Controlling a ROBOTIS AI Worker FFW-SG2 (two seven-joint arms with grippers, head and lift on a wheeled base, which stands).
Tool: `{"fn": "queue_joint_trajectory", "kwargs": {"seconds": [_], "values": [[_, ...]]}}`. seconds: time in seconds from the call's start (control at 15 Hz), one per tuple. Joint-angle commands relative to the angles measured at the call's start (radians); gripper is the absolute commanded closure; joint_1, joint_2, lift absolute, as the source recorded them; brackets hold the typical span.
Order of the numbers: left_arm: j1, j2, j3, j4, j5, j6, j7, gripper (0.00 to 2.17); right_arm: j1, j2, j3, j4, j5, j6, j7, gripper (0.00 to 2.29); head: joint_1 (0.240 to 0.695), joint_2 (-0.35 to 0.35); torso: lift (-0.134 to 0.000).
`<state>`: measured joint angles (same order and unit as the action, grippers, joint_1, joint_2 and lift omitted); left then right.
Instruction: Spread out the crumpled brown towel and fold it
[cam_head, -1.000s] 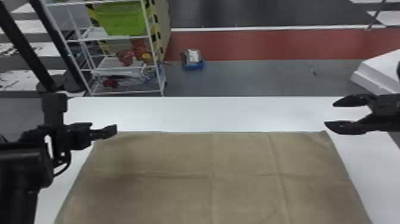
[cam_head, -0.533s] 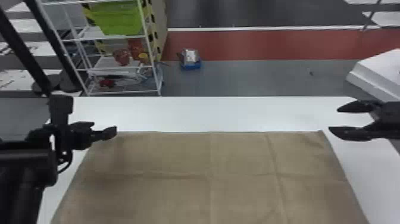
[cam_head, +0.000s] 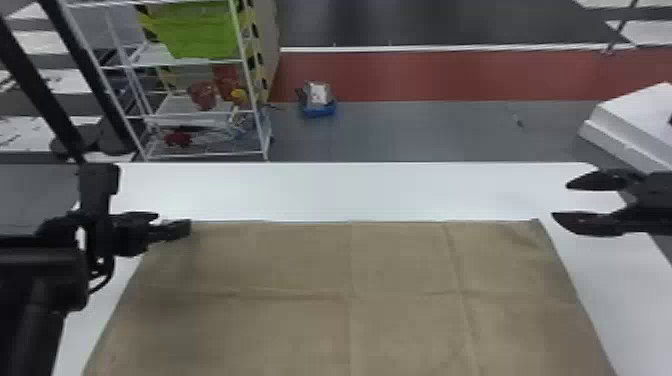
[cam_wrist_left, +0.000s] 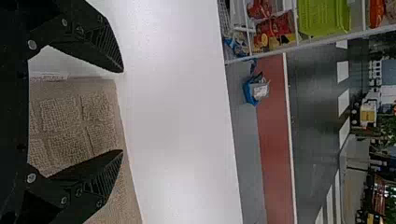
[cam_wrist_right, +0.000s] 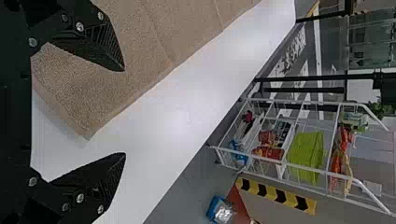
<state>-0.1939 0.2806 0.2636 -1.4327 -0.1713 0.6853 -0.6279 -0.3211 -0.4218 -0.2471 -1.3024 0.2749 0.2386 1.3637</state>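
Observation:
The brown towel (cam_head: 400, 280) lies flat on the white table, with faint creases across it. At its far left corner is my left gripper (cam_head: 175, 222); in the left wrist view the left gripper (cam_wrist_left: 123, 111) has its fingers wide apart, the towel's edge showing between and beneath them. My right gripper (cam_head: 560, 202) stands open just off the far right corner, over the table's right side. In the right wrist view a corner of the towel (cam_wrist_right: 144, 42) lies near the right gripper (cam_wrist_right: 125, 112), nothing held between the separated fingers.
A white table (cam_head: 350, 190) carries the towel, with a bare strip along its far edge. Beyond it stand a white wire rack (cam_head: 200, 112) with a green basket (cam_head: 200, 30) and a small blue box (cam_head: 319, 107) on the floor. A white block (cam_head: 635, 125) is at the far right.
My right gripper has drawn slightly away to the right of the towel's corner and a little nearer the table's front. The left gripper has lowered and begun closing; the towel looks nearly unchanged.

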Motion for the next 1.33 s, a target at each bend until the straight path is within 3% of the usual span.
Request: {"fn": "queue_joint_trajectory", "kwargs": {"seconds": [0.0,0.33,0.4,0.53,0.6,0.67,0.93,1.07,1.27], "values": [[-0.007,0.002,0.000,0.006,-0.011,0.001,0.000,0.33,0.002,0.000,0.000,0.000,-0.003,0.003,0.003,0.29,0.695,0.060,-0.124],[-0.029,0.015,-0.003,0.055,-0.019,0.001,0.000,0.46,0.008,-0.002,-0.001,-0.012,-0.003,0.018,0.003,0.29,0.695,0.070,-0.124],[-0.029,0.014,-0.003,0.055,-0.020,0.001,0.000,0.66,0.011,-0.005,-0.004,-0.015,-0.005,0.018,0.003,0.29,0.695,0.072,-0.124],[-0.027,0.012,-0.004,0.052,-0.020,0.001,-0.003,0.73,0.013,-0.006,-0.012,-0.015,-0.005,0.018,0.003,0.29,0.695,0.072,-0.124],[-0.024,0.008,-0.006,0.044,-0.022,0.004,-0.004,1.07,0.013,-0.006,-0.012,-0.015,-0.005,0.018,0.003,0.29,0.695,0.071,-0.124],[-0.018,0.006,-0.007,0.041,-0.020,0.017,-0.003,1.15,0.014,-0.006,-0.014,-0.015,-0.005,0.015,0.003,0.29,0.695,0.066,-0.124],[0.017,-0.003,0.006,-0.035,-0.011,0.050,-0.009,1.15,0.050,0.006,-0.020,-0.041,-0.002,0.006,-0.025,0.29,0.695,0.059,-0.124],[0.036,-0.009,0.008,-0.063,-0.008,0.053,-0.016,1.15,0.048,0.006,0.020,-0.034,0.041,0.034,-0.072,0.06,0.695,0.057,-0.124],[0.036,-0.023,-0.003,-0.075,-0.016,0.075,-0.018,1.15,0.028,0.008,0.094,0.014,0.067,-0.009,-0.110,0.14,0.695,0.050,-0.124]]}}
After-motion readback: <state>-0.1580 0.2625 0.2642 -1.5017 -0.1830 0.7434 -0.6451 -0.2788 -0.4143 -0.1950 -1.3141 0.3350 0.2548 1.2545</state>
